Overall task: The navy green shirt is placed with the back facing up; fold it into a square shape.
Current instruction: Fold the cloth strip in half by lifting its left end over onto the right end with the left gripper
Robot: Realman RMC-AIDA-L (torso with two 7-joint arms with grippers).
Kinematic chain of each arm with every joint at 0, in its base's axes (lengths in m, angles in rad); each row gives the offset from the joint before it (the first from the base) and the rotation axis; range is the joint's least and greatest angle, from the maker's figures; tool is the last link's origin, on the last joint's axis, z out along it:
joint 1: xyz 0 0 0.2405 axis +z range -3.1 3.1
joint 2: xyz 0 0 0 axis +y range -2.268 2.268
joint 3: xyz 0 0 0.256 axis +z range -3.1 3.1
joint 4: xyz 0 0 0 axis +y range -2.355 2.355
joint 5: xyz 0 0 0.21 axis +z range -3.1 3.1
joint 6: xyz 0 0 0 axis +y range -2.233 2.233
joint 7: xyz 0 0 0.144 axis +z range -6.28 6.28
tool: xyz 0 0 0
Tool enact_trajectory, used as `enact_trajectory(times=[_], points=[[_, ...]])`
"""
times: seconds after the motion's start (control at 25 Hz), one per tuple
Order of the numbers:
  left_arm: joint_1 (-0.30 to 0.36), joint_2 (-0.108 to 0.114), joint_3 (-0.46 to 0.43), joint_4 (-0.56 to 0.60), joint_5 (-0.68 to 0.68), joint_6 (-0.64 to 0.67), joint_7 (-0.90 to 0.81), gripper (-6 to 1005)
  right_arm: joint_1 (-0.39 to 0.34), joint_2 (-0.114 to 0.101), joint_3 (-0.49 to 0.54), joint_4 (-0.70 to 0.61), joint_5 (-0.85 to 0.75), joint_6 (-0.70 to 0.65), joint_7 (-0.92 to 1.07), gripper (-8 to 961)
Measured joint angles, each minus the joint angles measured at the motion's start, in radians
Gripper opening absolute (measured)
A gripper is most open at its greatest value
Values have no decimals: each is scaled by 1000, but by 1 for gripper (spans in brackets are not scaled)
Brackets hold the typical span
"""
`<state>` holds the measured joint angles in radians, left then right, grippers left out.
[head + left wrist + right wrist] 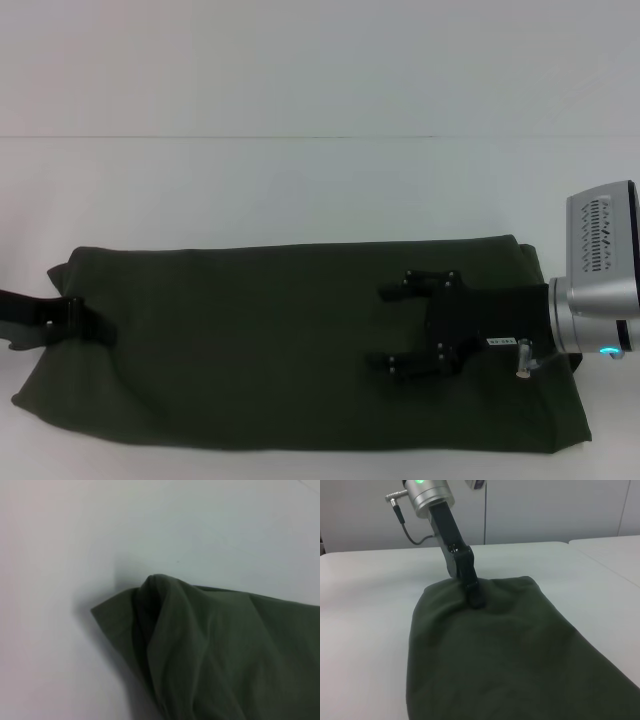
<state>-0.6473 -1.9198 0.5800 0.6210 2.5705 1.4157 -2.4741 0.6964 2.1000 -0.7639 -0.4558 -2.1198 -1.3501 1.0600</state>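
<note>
The navy green shirt (260,340) lies on the white table as a long band running left to right, plain side up. My left gripper (95,325) is at the band's left end, and the right wrist view shows that gripper (474,594) shut on the cloth (495,655) at its far edge. The left wrist view shows a raised, bunched corner of the shirt (165,610). My right gripper (390,328) hovers over the right part of the shirt, open, with both black fingers pointing left and nothing between them.
The white table (300,190) stretches bare behind the shirt and to its left. The shirt's near edge runs well back from the table's front edge. A second white table (615,550) stands beyond a gap, seen in the right wrist view.
</note>
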Motion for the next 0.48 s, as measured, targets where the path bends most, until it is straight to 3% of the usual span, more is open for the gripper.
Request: enact_trajectory(times=[0.24, 0.48], points=[[0, 37, 0, 4, 37, -2, 3, 110, -1, 0, 0, -3, 0, -12, 0, 918], [4, 108, 2, 39, 108, 20, 14, 116, -5, 0, 0, -4, 0, -19, 0, 918]])
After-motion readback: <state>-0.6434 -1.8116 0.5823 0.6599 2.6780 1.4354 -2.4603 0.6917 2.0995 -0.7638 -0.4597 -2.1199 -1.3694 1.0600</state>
